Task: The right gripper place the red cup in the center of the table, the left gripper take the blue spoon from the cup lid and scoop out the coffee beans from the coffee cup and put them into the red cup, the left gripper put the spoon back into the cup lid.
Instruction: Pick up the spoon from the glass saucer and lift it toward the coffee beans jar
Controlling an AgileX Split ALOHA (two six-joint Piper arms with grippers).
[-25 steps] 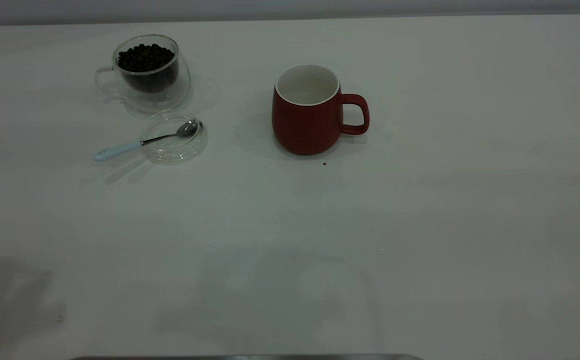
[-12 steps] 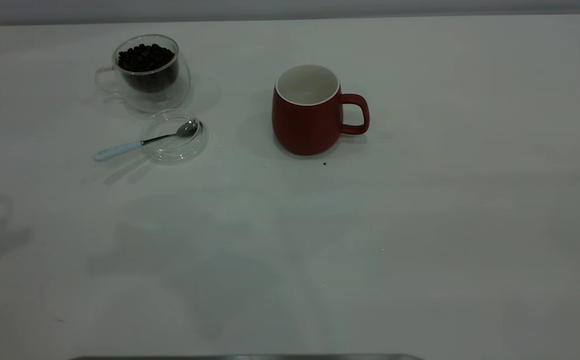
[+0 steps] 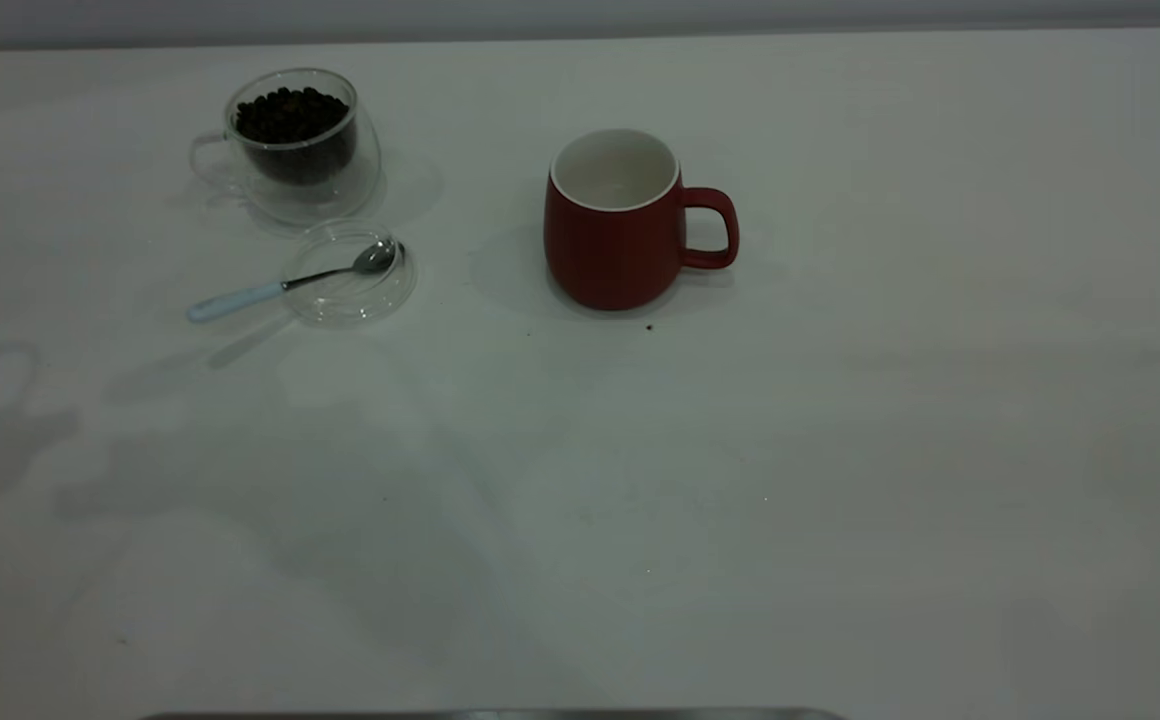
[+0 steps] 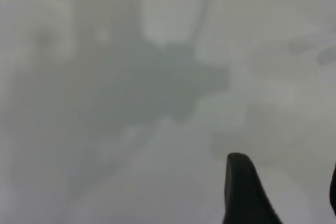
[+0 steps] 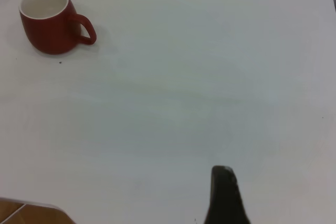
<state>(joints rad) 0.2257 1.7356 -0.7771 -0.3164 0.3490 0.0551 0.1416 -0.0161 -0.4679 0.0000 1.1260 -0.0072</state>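
Red cup [image 3: 613, 234]: glossy rounded ceramic, white inside, loop handle toward 3 o'clock, upright near centre of matte white table [image 3: 840, 450]. Coffee cup [image 3: 292, 146]: clear double-walled glass, heaped with dark coffee beans [image 3: 290, 112], at 10 o'clock of red cup. Cup lid [image 3: 348, 273]: shallow clear disc, just 6 o'clock of glass cup. Blue spoon [image 3: 285, 283]: metal bowl in lid, pale handle overhanging rim toward 8 o'clock. Left gripper [image 4: 283, 192] over bare table, black tapered fingers spread. Right gripper [image 5: 224, 192]: one finger visible, jaws open.

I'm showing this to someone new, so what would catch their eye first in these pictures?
The red cup stands out first, upright near the middle of the white table, its white inside empty. Next, toward the far left, the clear coffee cup holds dark coffee beans, and just in front of it the blue spoon lies with its bowl in the cup lid.
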